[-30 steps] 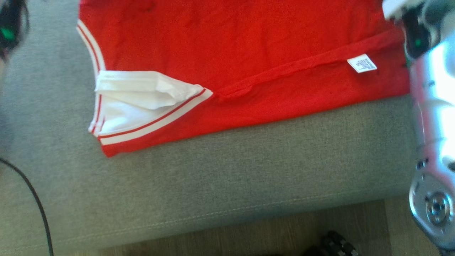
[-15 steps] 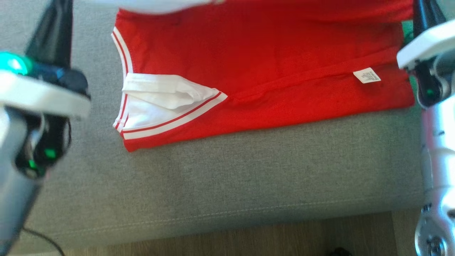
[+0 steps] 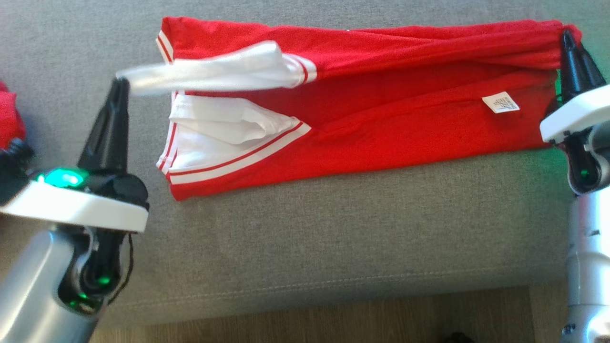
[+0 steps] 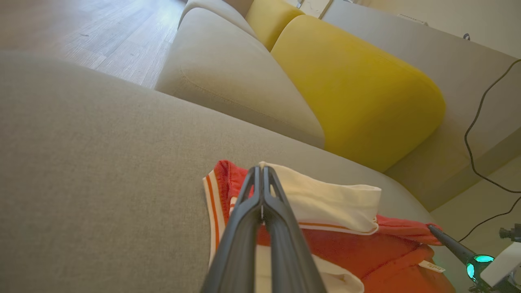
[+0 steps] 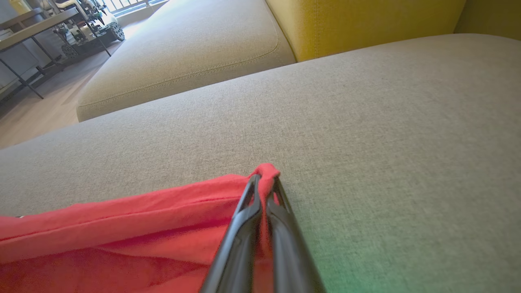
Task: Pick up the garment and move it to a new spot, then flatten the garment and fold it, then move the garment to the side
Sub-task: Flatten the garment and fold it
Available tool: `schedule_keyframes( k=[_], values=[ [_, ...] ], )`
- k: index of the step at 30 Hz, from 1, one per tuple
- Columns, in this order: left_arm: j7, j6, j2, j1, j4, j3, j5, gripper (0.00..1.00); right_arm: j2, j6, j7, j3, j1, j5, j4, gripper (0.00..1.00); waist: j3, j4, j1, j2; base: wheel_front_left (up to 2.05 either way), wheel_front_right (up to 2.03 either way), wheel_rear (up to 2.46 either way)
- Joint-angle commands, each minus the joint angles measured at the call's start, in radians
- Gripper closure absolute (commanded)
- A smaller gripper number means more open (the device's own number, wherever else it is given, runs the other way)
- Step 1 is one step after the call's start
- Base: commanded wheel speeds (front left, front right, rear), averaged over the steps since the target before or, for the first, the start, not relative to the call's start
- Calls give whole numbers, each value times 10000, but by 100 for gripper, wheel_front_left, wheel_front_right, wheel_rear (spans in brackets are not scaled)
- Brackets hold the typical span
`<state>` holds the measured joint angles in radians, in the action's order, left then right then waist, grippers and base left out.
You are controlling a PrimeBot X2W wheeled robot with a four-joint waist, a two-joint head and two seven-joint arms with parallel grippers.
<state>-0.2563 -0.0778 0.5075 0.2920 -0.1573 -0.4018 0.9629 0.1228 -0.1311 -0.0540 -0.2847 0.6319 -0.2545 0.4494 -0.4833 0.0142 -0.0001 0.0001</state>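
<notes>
The garment [image 3: 381,119] is a red shirt with white, red-striped sleeves, lying across a grey sofa cushion [image 3: 333,238]. Its far edge is lifted and folded toward me. My left gripper [image 3: 121,83] is shut on the white sleeve [image 3: 214,71] at the left end, seen close up in the left wrist view [image 4: 262,169]. My right gripper [image 3: 567,35] is shut on the red corner at the right end, pinched between the fingers in the right wrist view [image 5: 266,173]. A white label [image 3: 500,102] shows on the lower layer.
The wood floor [image 3: 333,324] runs along the cushion's near edge. A yellow back cushion [image 4: 358,81] and more grey seats [image 5: 183,53] lie beyond. A black cable [image 4: 476,134] hangs at the sofa's side. Something red [image 3: 9,116] sits at the left edge.
Both grippers have come toward me with the garment's far edge, folding it over the lower layer. More of the cushion now shows beyond the shirt.
</notes>
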Motion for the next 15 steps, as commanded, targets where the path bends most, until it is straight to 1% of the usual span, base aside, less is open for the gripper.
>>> schedule_keyframes(
  k=[1, 4, 6, 7, 8, 9, 10, 11, 13, 14, 15],
  values=[
    [-54, 46, 269, 140, -205, 515, -7, 100, -39, 4, -30, 74, -52, 93, -474, 100, -17, 18, 1, -1, 0, 0, 0],
    [-54, 101, 25, -96, 4, 479, -20, 100, -153, 4, -113, -13, -267, 128, -744, 91, -49, 47, 1, -1, 0, 0, 0],
    [-54, 131, -123, -187, 165, 428, -45, 100, -217, 4, -158, -43, -378, 167, -876, 77, -56, 57, 1, -1, 0, 0, 0],
    [-54, 141, -196, -211, 246, 418, -62, 100, -248, 4, -176, -58, -424, 186, -929, 67, -56, 60, 1, -1, 0, 0, 0],
    [-54, 159, -263, -232, 335, 400, -85, 100, -274, 4, -197, -70, -460, 205, -973, 55, -50, 65, 1, -1, 0, 0, 0],
    [-54, 182, -324, -249, 421, 382, -118, 100, -296, 4, -221, -81, -496, 218, -1013, 28, -40, 70, 1, -1, 0, 0, 0],
    [-54, 194, -387, -268, 495, 373, -161, 100, -311, 4, -252, -95, -537, 224, -1062, 10, -26, 73, 1, -1, 0, 0, 0],
    [-54, 183, -441, -304, 581, 347, -201, 100, -319, 4, -288, -115, -584, 228, -1123, 0, -1, 71, 1, -1, 0, 0, 0],
    [-54, 158, -541, -358, 738, 328, -313, 100, -313, 4, -349, -227, -720, 270, -1302, 0, 74, 58, 1, -1, 0, 0, 0],
    [-54, 135, -587, -398, 826, 307, -375, 79, -304, 4, -400, -281, -813, 290, -1415, 0, 125, 48, 1, -1, 0, 0, 0],
    [-54, 129, -633, -436, 901, 285, -438, 67, -302, 4, -467, -342, -917, 292, -1544, 0, 185, 38, 1, -1, 0, 0, 0]
  ],
)
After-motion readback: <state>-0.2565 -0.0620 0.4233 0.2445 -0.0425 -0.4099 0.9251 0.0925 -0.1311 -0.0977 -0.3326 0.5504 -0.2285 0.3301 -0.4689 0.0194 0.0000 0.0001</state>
